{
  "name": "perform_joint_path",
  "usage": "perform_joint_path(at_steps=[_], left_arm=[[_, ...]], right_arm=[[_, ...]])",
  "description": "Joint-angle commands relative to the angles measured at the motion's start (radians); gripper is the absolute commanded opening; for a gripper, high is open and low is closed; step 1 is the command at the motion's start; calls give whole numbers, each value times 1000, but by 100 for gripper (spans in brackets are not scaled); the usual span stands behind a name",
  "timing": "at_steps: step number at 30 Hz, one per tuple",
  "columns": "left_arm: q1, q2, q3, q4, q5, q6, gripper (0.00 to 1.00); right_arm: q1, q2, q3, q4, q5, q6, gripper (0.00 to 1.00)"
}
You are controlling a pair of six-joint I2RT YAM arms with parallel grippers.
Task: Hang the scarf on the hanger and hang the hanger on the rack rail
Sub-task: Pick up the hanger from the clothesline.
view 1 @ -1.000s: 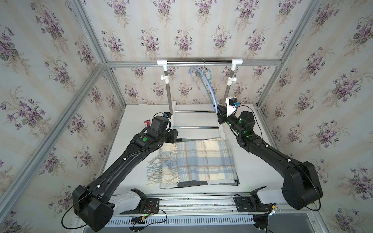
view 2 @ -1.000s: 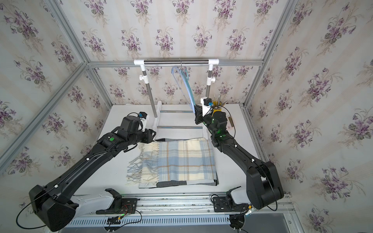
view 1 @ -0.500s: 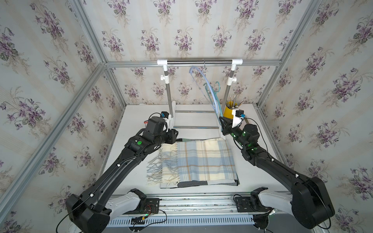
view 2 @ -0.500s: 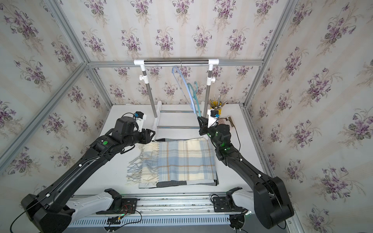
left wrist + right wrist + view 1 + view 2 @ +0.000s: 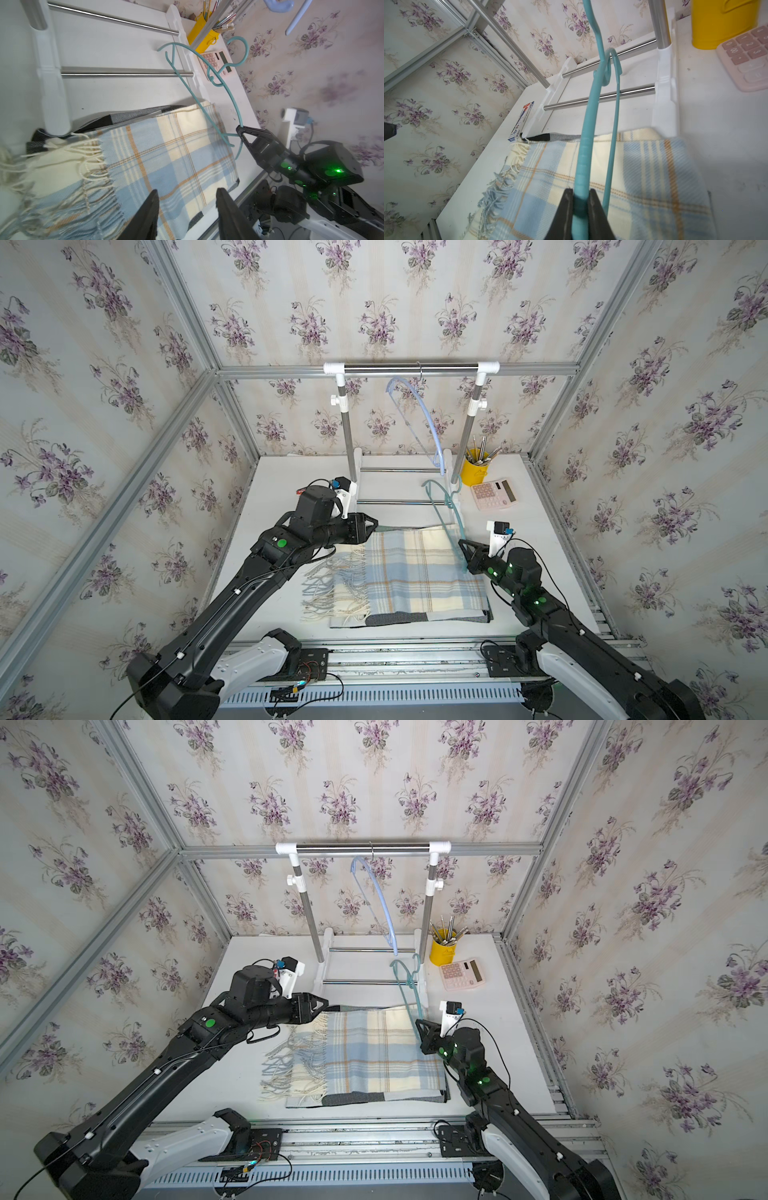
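The blue-and-cream plaid scarf (image 5: 411, 572) (image 5: 365, 1056) (image 5: 166, 149) lies folded flat on the white table, its fringe to the left. My right gripper (image 5: 464, 549) (image 5: 417, 1025) (image 5: 580, 190) is shut on the lower end of a teal hanger (image 5: 441, 516) (image 5: 404, 994) (image 5: 584, 155). The hanger slants up over the scarf's right edge toward the rack. My left gripper (image 5: 374, 524) (image 5: 324, 1004) (image 5: 187, 190) hovers open at the scarf's far left corner. Nothing is between its fingers.
A clothes rack (image 5: 411, 369) stands at the back, with a light blue hanger (image 5: 419, 406) on its rod. A yellow pen cup (image 5: 473, 472) and a pink calculator (image 5: 494, 493) sit at the back right. A small box (image 5: 520, 121) lies by the rack's left foot.
My right gripper has carried the teal hanger from beside the rack post down and forward to the scarf's right edge. The left gripper stayed by the far left corner, its jaws slightly narrower.
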Motion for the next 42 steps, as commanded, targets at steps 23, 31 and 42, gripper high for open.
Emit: perform_joint_path(at_steps=[23, 31, 42], left_arm=[[-257, 613, 438, 68, -230, -93, 51], [-316, 776, 592, -28, -343, -46, 52], [-331, 914, 729, -178, -434, 9, 0]], right_arm=[[399, 24, -53, -121, 181, -11, 0], [429, 69, -44, -111, 213, -19, 0], [443, 72, -41, -111, 223, -25, 0]])
